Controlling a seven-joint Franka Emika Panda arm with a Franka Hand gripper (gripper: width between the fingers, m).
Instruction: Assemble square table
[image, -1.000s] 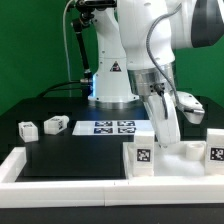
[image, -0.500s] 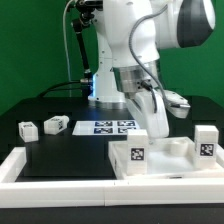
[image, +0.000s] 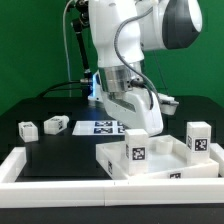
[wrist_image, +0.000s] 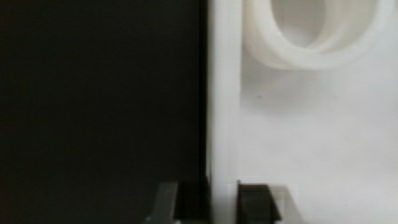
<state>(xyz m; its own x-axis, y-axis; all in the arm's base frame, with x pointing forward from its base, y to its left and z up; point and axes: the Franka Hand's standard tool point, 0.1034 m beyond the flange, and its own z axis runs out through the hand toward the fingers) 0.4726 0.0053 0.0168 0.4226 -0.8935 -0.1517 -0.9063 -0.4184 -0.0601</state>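
Two tagged legs stand upright on the square top (image: 110, 162), leg one (image: 137, 150) towards the exterior view's left and leg two (image: 197, 138) towards its right; I can't tell how firmly either is seated. The top sits on the near side of the table, at the exterior view's right.

The gripper (image: 148, 133) is down at the top's far edge. On the wrist view the gripper (wrist_image: 217, 200) is narrow: its dark fingers (wrist_image: 173, 203) straddle the raised rim of the square top (wrist_image: 302, 130), pinching it as far as I can judge. A corner socket (wrist_image: 329, 62) shows open just beyond.

My read is that I'm sliding or turning the top to bring that socket within reach. To do it well I'd hold the pinch low on the rim, drag flat along the black surface without lifting, and go slowly so the two standing legs don't rock.

I'd also stay off the white bar (image: 50, 165) along the near edge and stop short of the marker board (image: 113, 126). The outer loose leg (image: 27, 128) and the inner loose leg (image: 55, 125) lie close together on the exterior view's left, out of the way.
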